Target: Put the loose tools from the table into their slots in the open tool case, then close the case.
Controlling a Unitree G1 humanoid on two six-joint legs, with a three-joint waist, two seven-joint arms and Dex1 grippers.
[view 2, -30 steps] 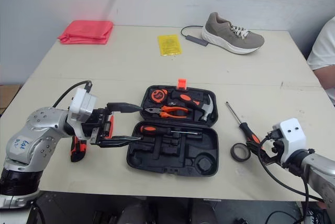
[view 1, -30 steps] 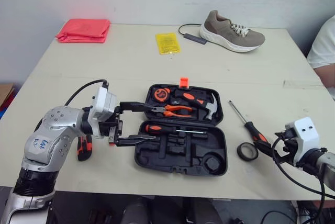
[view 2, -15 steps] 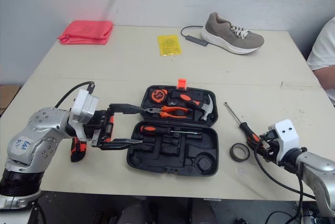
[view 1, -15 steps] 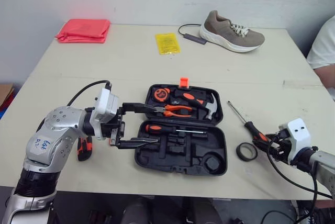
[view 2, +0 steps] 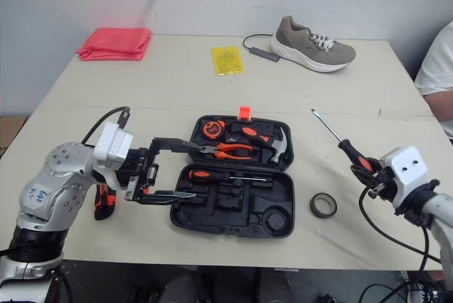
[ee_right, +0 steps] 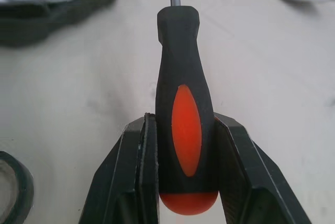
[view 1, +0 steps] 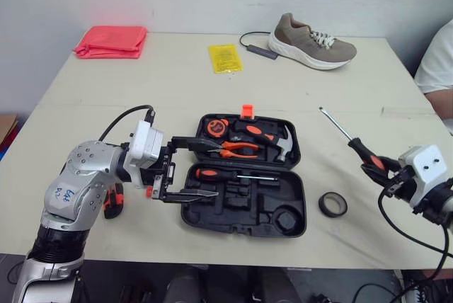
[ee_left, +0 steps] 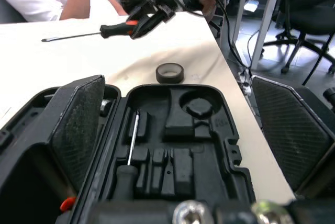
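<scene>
Gripping the black-and-orange screwdriver (view 1: 357,149) by its handle, the right tool (ee_right: 180,124) is clamped; left tool (view 1: 211,169) gapes wide.

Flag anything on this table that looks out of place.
A tan sneaker sits at the far edge of the table, with a black cable beside it: neither belongs with a tool case. A folded pink cloth and a yellow packet also lie there. Nothing looks spilled or damaged.
</scene>
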